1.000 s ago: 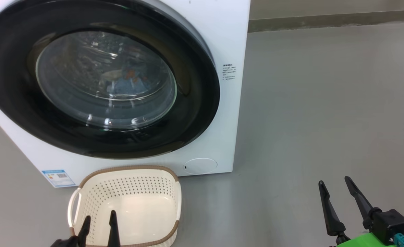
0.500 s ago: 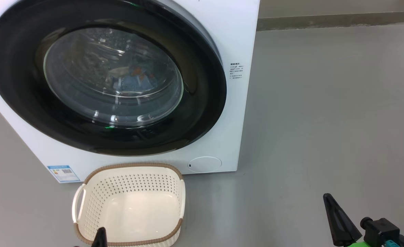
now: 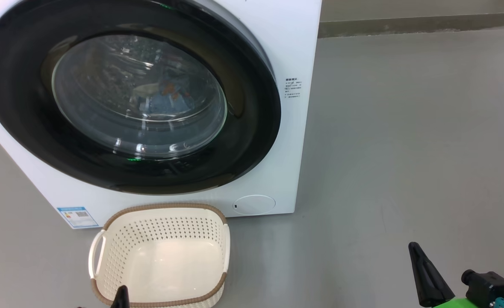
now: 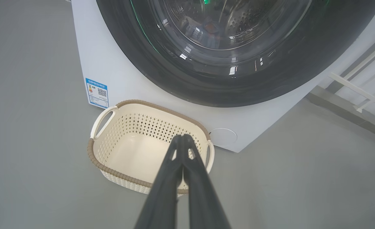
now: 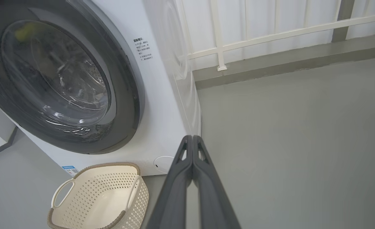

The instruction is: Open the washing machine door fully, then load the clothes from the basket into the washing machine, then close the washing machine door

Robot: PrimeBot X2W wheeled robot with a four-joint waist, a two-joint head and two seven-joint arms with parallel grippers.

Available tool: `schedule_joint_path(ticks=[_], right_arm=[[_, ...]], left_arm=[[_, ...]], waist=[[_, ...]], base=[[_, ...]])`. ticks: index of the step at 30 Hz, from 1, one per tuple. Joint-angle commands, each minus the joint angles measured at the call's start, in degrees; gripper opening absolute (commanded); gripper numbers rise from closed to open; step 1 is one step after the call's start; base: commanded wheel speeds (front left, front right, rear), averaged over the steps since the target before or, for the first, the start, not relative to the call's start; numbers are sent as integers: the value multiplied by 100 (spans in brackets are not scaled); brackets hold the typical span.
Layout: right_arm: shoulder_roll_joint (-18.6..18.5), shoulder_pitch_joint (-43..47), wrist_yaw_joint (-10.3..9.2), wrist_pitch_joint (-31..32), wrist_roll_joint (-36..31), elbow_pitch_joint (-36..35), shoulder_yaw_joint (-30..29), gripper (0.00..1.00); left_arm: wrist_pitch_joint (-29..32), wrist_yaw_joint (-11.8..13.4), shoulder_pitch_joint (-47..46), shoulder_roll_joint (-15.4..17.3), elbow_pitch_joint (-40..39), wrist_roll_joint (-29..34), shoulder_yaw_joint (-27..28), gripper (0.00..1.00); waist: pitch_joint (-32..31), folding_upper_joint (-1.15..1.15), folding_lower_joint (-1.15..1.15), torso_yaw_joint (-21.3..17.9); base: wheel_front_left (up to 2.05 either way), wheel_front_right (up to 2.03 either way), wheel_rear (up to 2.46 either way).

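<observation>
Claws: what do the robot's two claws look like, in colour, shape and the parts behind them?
Both the left claw and the right claw have two long, dark grey fingers that taper to a point, with small triangular holes near the tips. Behind the right claw sit a black block, a bright green cover and a teal plug.

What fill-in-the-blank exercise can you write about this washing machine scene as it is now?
1. The washing machine door is ___.
2. The basket on the floor is ___.
3. The clothes lie ___ the washing machine.
4. The left gripper and the right gripper are both ___.
Missing words: closed; empty; inside; shut.
</observation>
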Motion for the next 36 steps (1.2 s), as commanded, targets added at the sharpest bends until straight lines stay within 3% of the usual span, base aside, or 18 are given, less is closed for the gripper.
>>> schedule_joint_path(ticks=[1,36], right_arm=[[-17,-202,-6,28,177,-116,-25,0],[-2,-476,-17,605,2513,64,-128,0]], left_arm=[[21,-30,-196,55,-152,-134,92,0],[592,-251,-453,88,-249,-2096,450,0]], waist=[[0,0,-1,-3],[21,0,-1,-77]], base=[[0,0,0],[0,0,0]])
